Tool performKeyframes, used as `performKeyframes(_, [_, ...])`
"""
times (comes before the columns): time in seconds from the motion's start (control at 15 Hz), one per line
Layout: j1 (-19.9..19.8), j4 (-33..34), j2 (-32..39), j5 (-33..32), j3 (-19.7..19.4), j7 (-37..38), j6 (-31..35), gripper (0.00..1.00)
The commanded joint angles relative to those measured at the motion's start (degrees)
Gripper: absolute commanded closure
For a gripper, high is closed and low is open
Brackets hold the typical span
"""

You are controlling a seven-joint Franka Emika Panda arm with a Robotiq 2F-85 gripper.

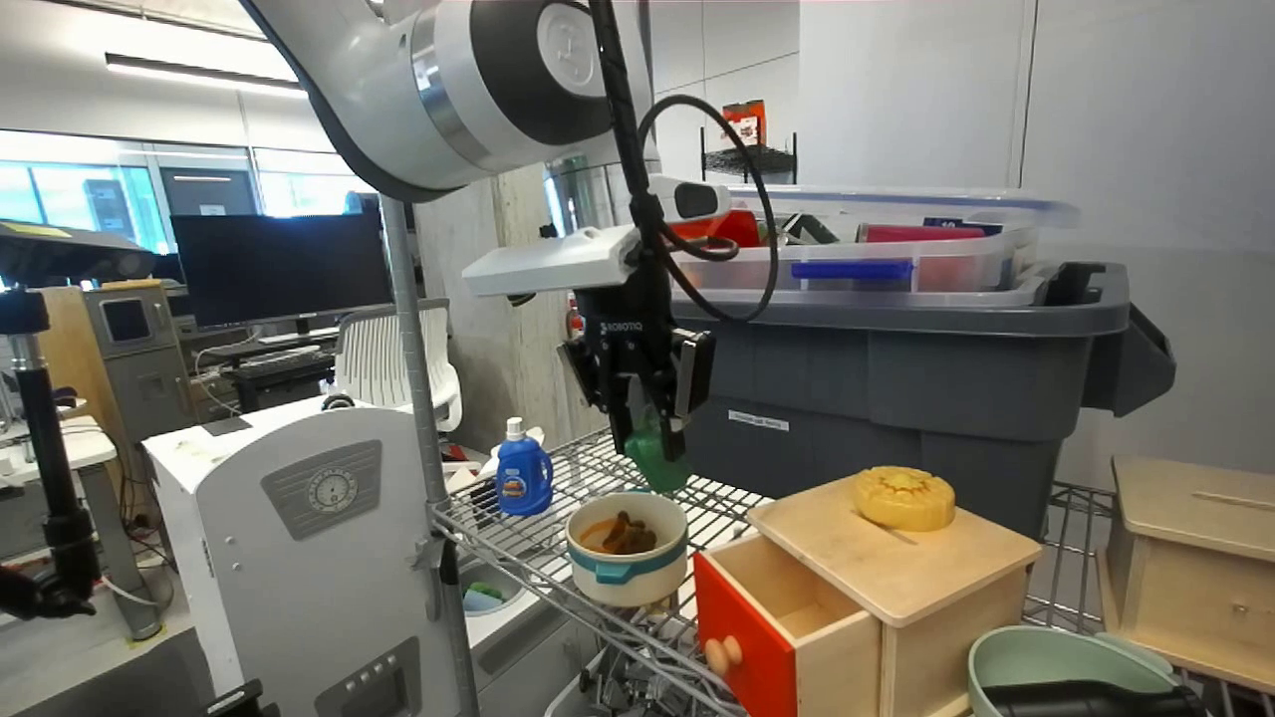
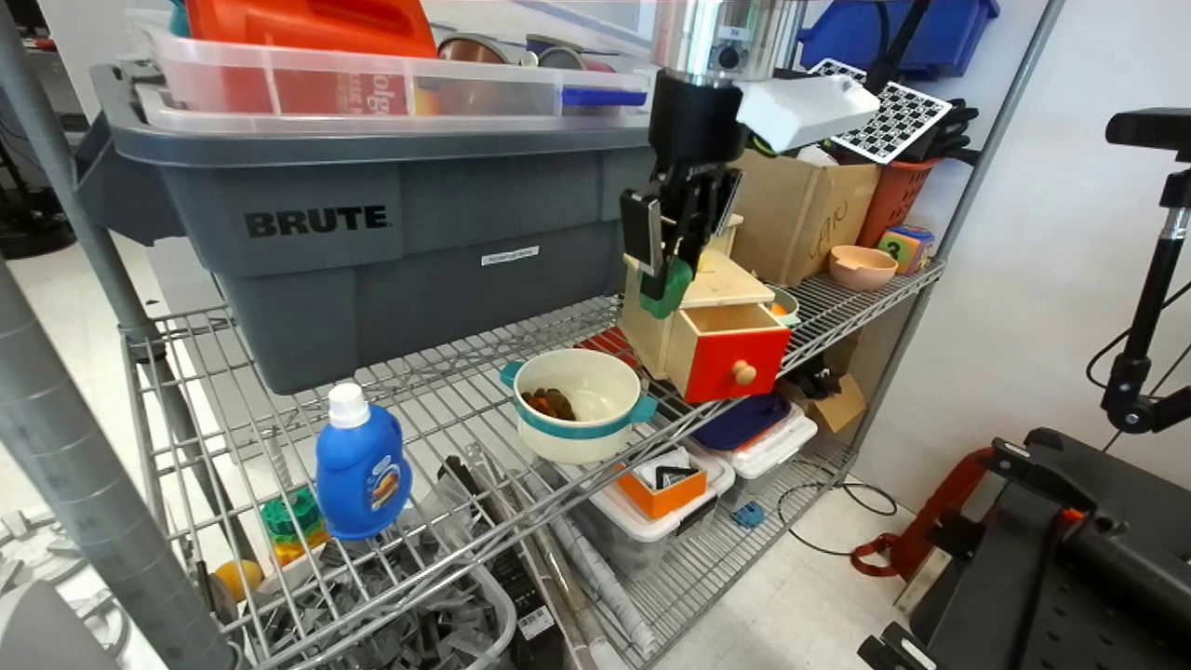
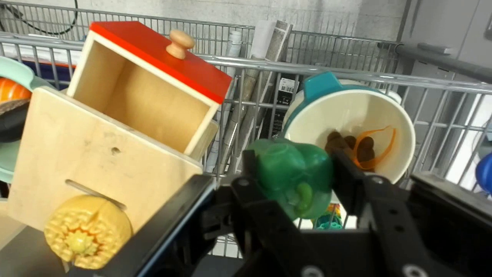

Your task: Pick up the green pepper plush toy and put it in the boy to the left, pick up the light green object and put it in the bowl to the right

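Gripper [image 1: 647, 435] has the green pepper [image 3: 290, 165] pinched between its fingers, dangling in mid-air over the wire shelf [image 3: 261, 66]. Going by the wrist view, I'd put the white bowl [image 3: 373, 105] with the brown lumps [image 3: 366, 149] at the pepper's 1-2 o'clock, open red drawer [image 3: 150, 45] about 10. In an exterior view, the grey-green bowl [image 1: 1056, 657] is around its 4 o'clock.

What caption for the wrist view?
Gripper holds the green pepper above a wire shelf, open drawer and white bowl in view.
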Motion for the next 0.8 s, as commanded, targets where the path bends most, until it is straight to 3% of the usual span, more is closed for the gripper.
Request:
performKeyframes(0.0, [1.05,4.63,1.79,-1.15,0.25,1.00,-4.12,0.75])
performKeyframes(0.6, [1.09,15.23,10.65,0.47,2.71,-2.08,-8.54,0.75])
performKeyframes(0.67, [1.33,15.98,11.30,0.26,2.77,-1.94,-9.08,0.63])
performKeyframes(0.73, [1.61,16.54,11.78,0.07,2.72,-1.55,-9.41,0.25])
